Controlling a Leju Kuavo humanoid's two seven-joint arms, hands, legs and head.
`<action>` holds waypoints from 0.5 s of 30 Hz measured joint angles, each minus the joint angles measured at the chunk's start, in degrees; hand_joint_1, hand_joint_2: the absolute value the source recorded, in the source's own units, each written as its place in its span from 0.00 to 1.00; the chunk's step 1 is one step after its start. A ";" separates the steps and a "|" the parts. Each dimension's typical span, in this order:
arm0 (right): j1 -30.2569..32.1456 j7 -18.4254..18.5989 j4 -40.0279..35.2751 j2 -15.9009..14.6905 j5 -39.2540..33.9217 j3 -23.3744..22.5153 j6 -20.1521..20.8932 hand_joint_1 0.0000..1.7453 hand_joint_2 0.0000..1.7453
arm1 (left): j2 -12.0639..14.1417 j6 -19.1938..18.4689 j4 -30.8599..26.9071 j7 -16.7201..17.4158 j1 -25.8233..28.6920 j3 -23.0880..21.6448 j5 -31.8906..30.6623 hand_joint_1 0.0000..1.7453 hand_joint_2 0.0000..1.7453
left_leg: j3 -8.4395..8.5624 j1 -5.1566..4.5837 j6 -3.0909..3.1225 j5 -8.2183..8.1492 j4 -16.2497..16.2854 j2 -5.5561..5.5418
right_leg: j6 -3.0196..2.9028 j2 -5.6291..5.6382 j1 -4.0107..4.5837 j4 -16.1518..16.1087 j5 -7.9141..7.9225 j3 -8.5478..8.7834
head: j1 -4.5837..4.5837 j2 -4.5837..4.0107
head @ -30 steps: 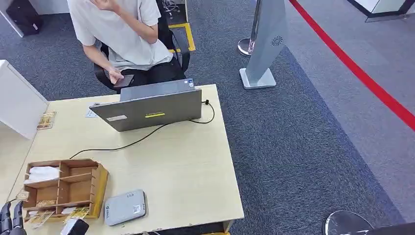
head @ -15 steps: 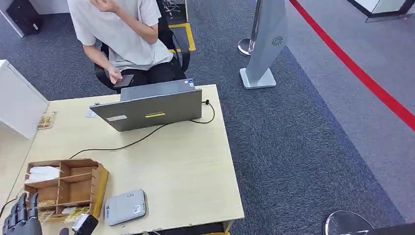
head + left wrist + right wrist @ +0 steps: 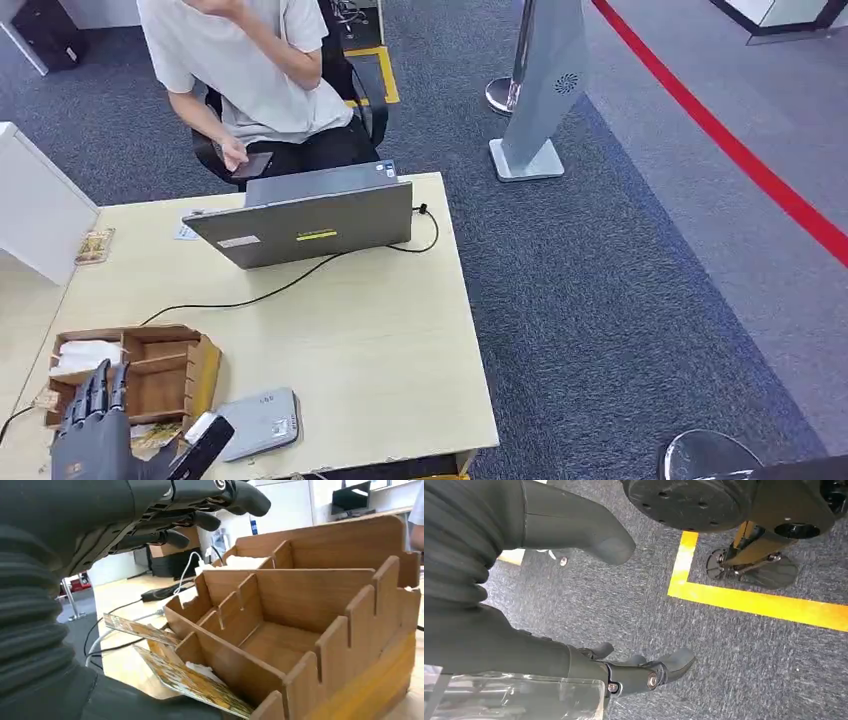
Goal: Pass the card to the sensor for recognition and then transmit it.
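Left robot hand [image 3: 95, 425] raised over the near-left corner of the surface [image 3: 380, 330], fingers [image 3: 210, 495] spread and grasping nothing, hovering above the near compartments of the wooden organizer [image 3: 150, 375]. Patterned yellow cards [image 3: 185, 677] leaning in the organizer's nearest slot, just under the hand and not touched by it. Grey sensor [image 3: 257, 423] flat on the surface, right beside the organizer, near the front edge. Further back, an open grey laptop [image 3: 305, 220] with a black cable [image 3: 290, 285] trailing across the surface, and one more card [image 3: 95, 245] near the far left edge. Behind the laptop, a seated person [image 3: 250, 70] in a light shirt holding a phone. Right robot hand [image 3: 644, 672] hanging low over grey carpet [image 3: 734, 665] with a yellow floor line [image 3: 754, 602], fingers loosely extended, nothing in its grasp.
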 joint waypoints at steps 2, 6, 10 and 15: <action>0.02 0.39 0.00 0.00 -0.33 0.00 0.00 0.00 1.00 | 0.37 0.77 0.07 1.32 0.92 -1.12 0.72 0.00 1.00 | 0.00 0.00 0.00 -0.01 0.00 0.01 | 0.00 0.01 0.00 0.00 0.00 0.00 | -0.02 0.00; 0.04 1.53 -0.02 0.00 -1.75 -0.02 -0.11 0.00 1.00 | 1.49 0.04 0.04 3.94 2.60 -4.20 1.73 0.00 1.00 | -0.02 0.00 0.00 -0.01 0.00 0.00 | 0.01 -0.02 0.00 0.00 -0.01 -0.02 | 0.00 0.00; 0.08 2.60 -0.31 0.00 -3.28 -0.02 -0.37 0.00 1.00 | 2.71 -1.59 0.00 5.45 3.46 -6.67 2.62 0.00 1.00 | -0.01 0.00 0.00 0.00 0.00 0.00 | 0.01 0.00 0.00 0.00 0.00 -0.02 | 0.00 0.00; 0.10 3.21 -0.53 0.00 -4.09 -0.02 -0.68 0.00 1.00 | 3.92 -1.99 -0.50 6.10 4.07 -8.88 3.21 0.00 1.00 | 0.00 0.01 0.00 0.00 0.00 0.01 | 0.00 0.00 0.00 0.00 0.00 -0.01 | -0.02 0.00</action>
